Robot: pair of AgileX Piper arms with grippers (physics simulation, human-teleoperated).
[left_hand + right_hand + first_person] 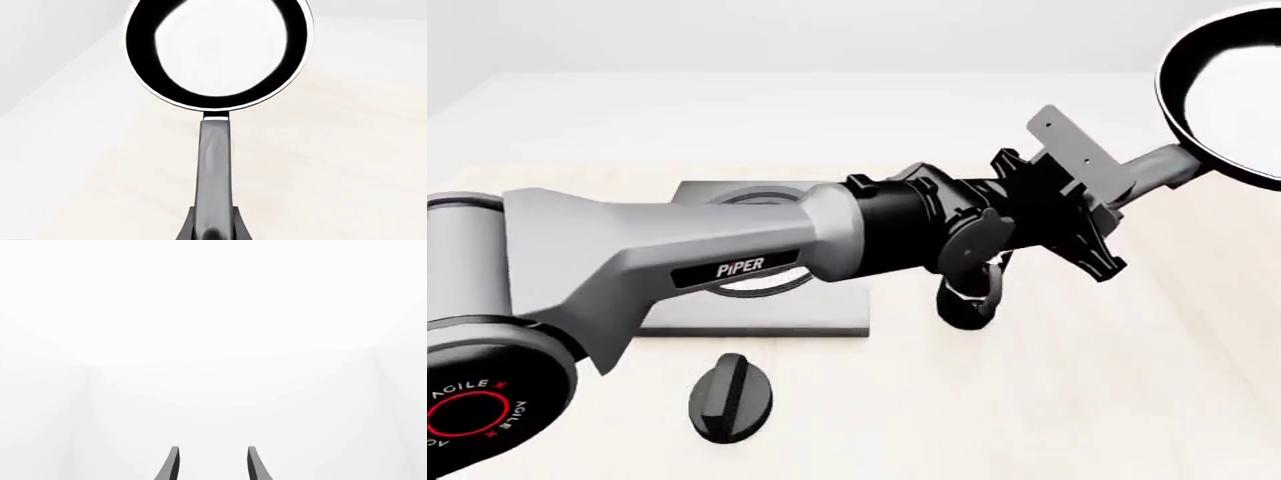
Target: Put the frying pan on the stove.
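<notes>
My left gripper (1124,188) is shut on the dark grey handle of the frying pan (1234,95) and holds it in the air at the far right, well to the right of the stove. In the left wrist view the pan (217,47) shows its black rim and pale inside, with the fingers (190,227) clamped on either side of the handle's end. The stove (801,312), a flat grey plate with silver rings, lies on the table at the left, partly hidden behind my left arm. My right gripper (213,465) is open and empty, facing only white background.
A small black oval knob (731,397) lies on the table in front of the stove. A dark object (968,300) stands just right of the stove, mostly hidden under my left arm. My left arm stretches across the middle of the front view.
</notes>
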